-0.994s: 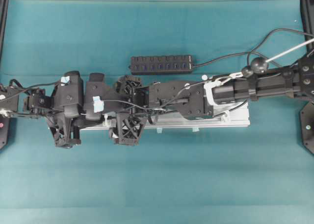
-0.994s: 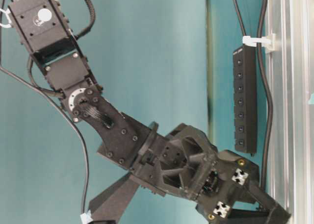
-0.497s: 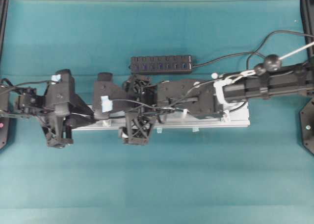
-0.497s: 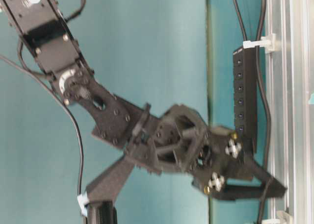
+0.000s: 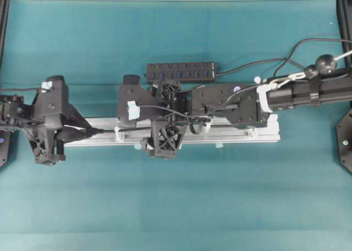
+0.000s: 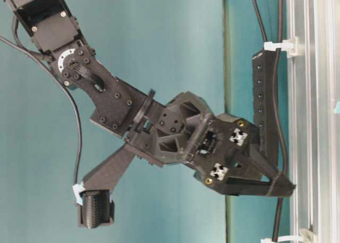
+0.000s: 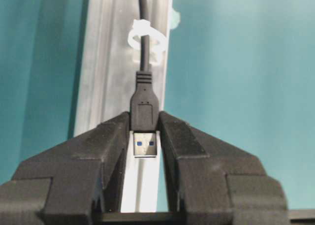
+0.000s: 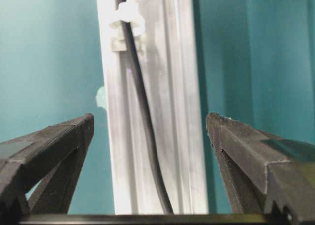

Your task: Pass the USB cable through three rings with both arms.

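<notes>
Both arms had drawn apart since a second earlier: the left hand (image 5: 87, 132) had slid back to the rail's (image 5: 231, 134) left end, and the right hand (image 5: 147, 115) had pulled off toward the right. Left hand's fingers (image 7: 110, 136) were clamped on the cable's plug (image 7: 144, 112), silver tip pointing back between them. From the plug the cable (image 7: 143, 18) ran straight out through a whitish ring (image 7: 145, 35) just ahead, along the rail. Over the middle of the rail the right hand hung spread wide, holding nothing; the cable lay between its fingers (image 8: 64, 136), coming from that same ring. A hub (image 5: 180, 71) sat on the counter (image 5: 176, 196) behind the rail.
</notes>
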